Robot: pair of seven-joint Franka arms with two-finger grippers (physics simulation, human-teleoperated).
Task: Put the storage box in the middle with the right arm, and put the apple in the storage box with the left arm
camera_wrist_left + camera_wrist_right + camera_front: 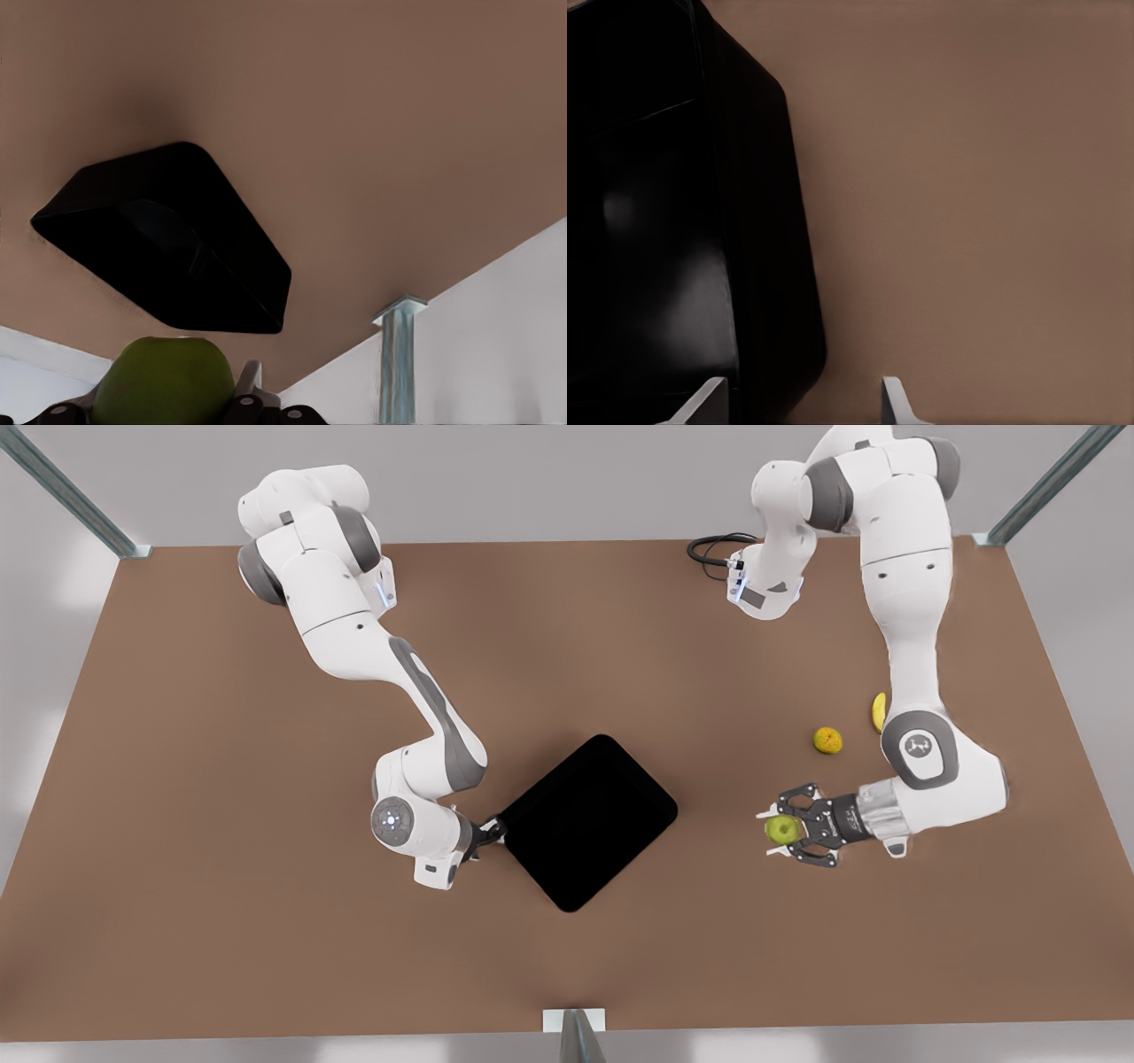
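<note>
Left gripper clasps the apple — right gripper straddles the storage box rim.

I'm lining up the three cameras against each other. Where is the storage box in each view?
Front view: the storage box lies mid-table, turned diamond-wise, its left corner at the right gripper.
Left wrist view: the box lies beyond the apple held in the left gripper.
Right wrist view: the box wall stands between the pale fingertips.
Shared landmark: the box itself.
</note>
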